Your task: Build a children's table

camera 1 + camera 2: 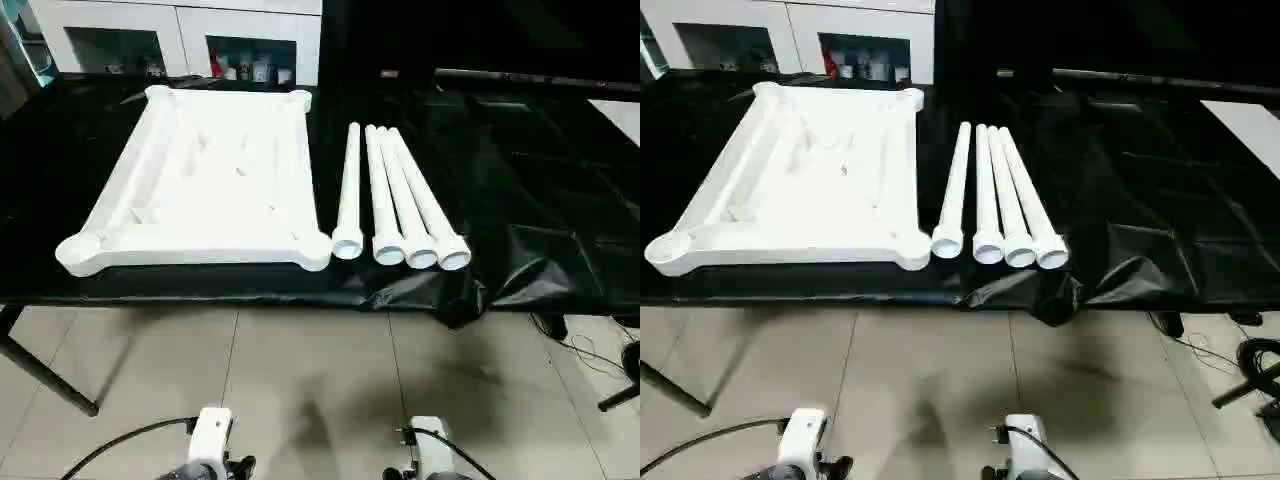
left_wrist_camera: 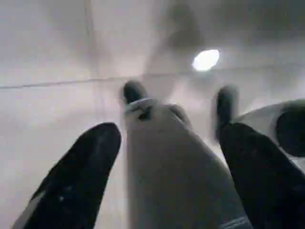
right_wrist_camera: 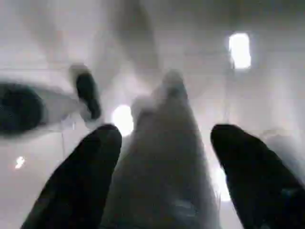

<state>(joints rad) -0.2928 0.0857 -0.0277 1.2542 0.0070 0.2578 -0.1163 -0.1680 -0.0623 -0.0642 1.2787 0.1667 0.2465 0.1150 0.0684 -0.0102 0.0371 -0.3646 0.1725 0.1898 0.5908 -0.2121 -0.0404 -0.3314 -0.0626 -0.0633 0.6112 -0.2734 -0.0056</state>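
The white tabletop (image 1: 200,185) is laid upside down on the black surface (image 1: 520,200), toward the left. Four white legs (image 1: 395,195) are lined up side by side just beside it, on its right. The left hand (image 2: 167,157) is seen with its fingers (image 2: 76,176) spread, and nothing is held. The right hand (image 3: 164,167) is spread too and holds nothing. Tiled floor (image 1: 310,380) is seen below both.

White tabletop (image 1: 200,190) upside down, ribs up; four legs (image 1: 395,195) side by side beside it.
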